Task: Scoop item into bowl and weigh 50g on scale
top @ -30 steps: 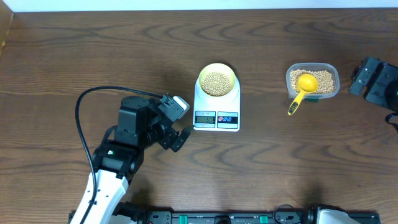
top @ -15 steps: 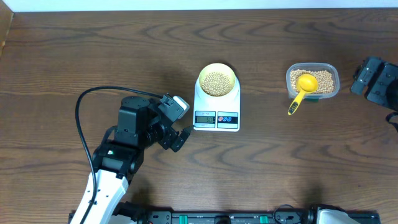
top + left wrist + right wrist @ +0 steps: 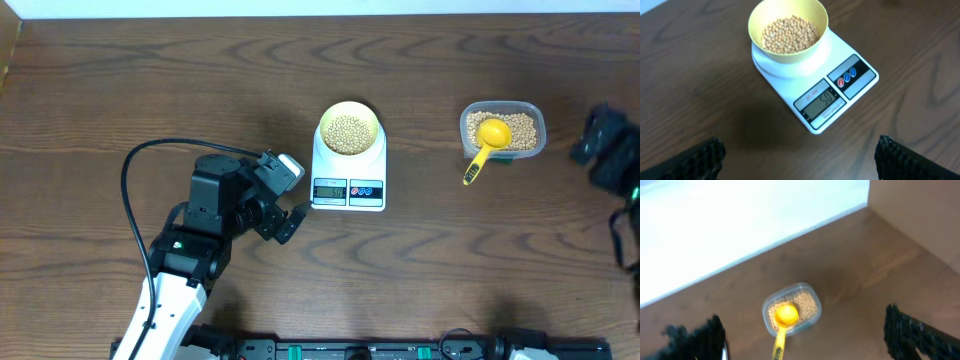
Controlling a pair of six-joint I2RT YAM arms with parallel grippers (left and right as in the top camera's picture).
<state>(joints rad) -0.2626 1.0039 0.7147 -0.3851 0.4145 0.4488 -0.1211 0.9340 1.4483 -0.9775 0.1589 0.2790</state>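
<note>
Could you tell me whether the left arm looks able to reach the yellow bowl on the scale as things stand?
Probably yes: the open left gripper faces the bowl on the scale, with only bare table between them.

Black left arm (image 3: 215, 205) with white lower link, looping black cable (image 3: 135, 170), black-fingered left gripper (image 3: 291, 195), dark right arm (image 3: 610, 150)

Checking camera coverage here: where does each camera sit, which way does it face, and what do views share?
Overhead: above the table, looking down; left gripper and right gripper show.
Left wrist: on the left arm, tilted down at the bowl of beans on the scale; own fingers at bottom corners.
Right wrist: raised, looking down at the tub and scoop; own fingers at bottom corners.
Shared: overhead and left wrist show bowl and scale.
</note>
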